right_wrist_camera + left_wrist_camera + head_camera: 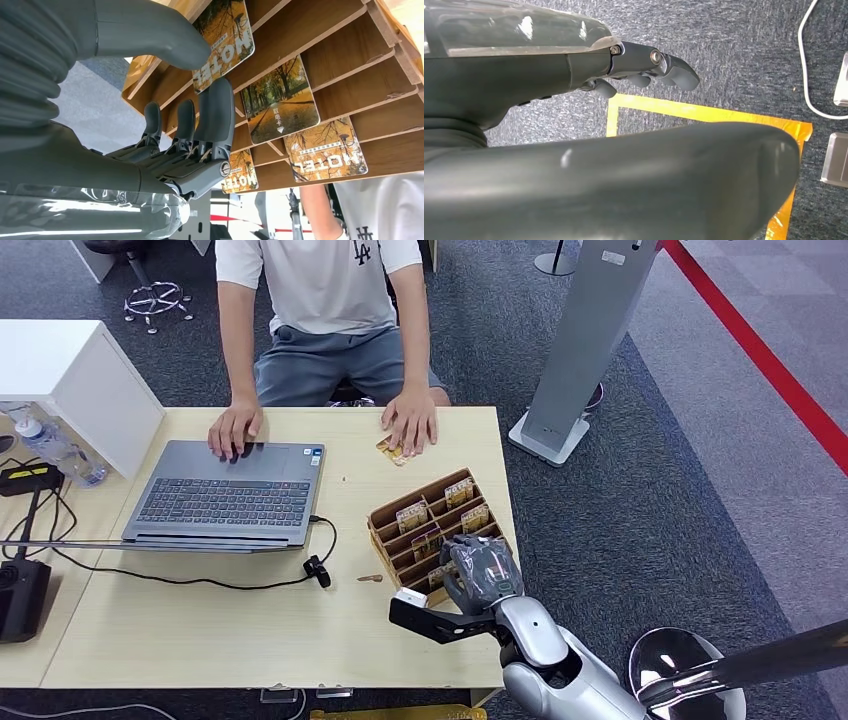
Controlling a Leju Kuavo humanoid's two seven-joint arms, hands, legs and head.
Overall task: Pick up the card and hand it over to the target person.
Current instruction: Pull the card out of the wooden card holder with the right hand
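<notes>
The right hand point(483, 568) is at the near end of the wooden card rack point(392, 518), and in the right wrist view its thumb rests against the edge of a hotel key card point(225, 37) that still sits in its slot. The fingers are open alongside. The card is not yet gripped, so the step in hand is best done by drawing the card out along the slot's slope, not twisting it against the divider, once the thumb and a finger have closed on it.

The left hand point(644, 70) hangs over the carpet, fingers loosely curled, grasping nothing.

The rack stands near the desk point(250, 640) edge on the robot's right. Beyond it the person's hand point(410, 420) rests flat on another card. The laptop point(225, 495) and its cable point(200, 578) lie to the left, so the open lane for handover runs straight forward over the rack.
</notes>
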